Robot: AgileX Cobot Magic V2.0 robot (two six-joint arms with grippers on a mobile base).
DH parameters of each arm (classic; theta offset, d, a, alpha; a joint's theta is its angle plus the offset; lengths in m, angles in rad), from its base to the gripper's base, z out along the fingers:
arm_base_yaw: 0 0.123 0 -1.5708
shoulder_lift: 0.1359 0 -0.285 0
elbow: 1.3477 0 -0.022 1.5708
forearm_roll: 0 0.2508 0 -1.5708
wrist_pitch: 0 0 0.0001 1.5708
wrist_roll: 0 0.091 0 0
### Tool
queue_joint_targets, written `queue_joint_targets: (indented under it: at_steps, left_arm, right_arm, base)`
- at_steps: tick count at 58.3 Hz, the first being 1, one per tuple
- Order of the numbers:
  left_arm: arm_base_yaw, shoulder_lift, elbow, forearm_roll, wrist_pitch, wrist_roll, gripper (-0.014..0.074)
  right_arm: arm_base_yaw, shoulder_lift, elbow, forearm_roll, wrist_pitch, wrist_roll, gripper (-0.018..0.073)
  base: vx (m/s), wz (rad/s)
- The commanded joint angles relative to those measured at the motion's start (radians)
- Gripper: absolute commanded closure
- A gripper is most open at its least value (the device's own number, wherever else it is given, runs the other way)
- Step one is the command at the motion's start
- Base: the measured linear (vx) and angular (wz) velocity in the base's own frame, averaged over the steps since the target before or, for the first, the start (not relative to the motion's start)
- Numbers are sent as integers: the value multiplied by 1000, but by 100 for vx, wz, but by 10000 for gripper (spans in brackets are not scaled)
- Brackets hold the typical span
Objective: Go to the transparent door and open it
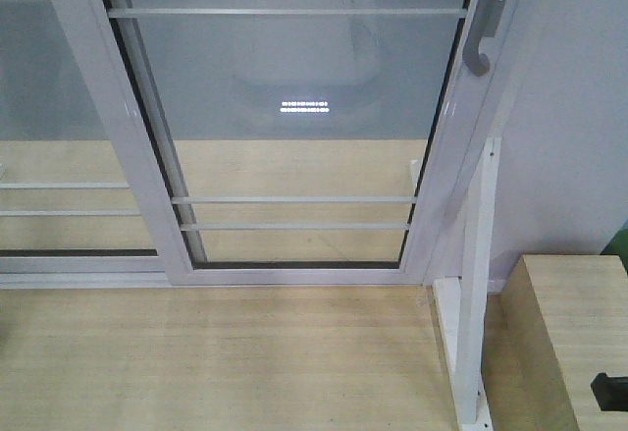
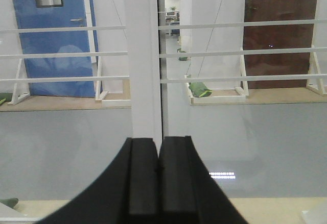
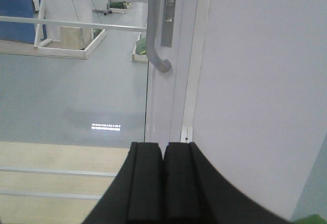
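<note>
The transparent door [image 1: 294,107] is a clear glass panel in a white frame with thin white horizontal bars, straight ahead in the front view. Its curved pale grey handle [image 1: 480,56] hangs on the right stile and also shows in the right wrist view [image 3: 156,55]. My right gripper [image 3: 163,147] is shut and empty, below and short of the handle. My left gripper [image 2: 157,143] is shut and empty, facing a white stile [image 2: 143,71] between panes. Neither gripper shows in the front view.
A second white-framed glass panel [image 1: 49,107] without a handle stands at the left. A white wall [image 1: 579,107] and a white bracket post [image 1: 476,284] are at the right. A wooden box [image 1: 569,343] sits at the lower right. Wooden floor [image 1: 216,352] lies in front.
</note>
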Motion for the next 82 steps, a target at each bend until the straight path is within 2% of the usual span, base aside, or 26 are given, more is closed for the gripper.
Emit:
queue_joint_targets:
  at_steps: [1,39,71,82]
  left_arm:
    - [-4,-3,31,-1,-81,-11,602]
    - [-4,-3,31,-1,-81,-11,602]
    - [-4,36,29,-1,-68,-11,602]
    - [-4,36,29,-1,-68,-11,602]
  right_arm:
    - [-4,-14,12,-4,-80,-6,564]
    - [-4,-14,12,-4,-80,-6,564]
    - [-5,20,12,-4,-84,-6,564]
    - [-5,20,12,-38,-86,-63,564]
  base:
    - [30,0]
    - [18,0]
    - [2,0]
    - [0,0]
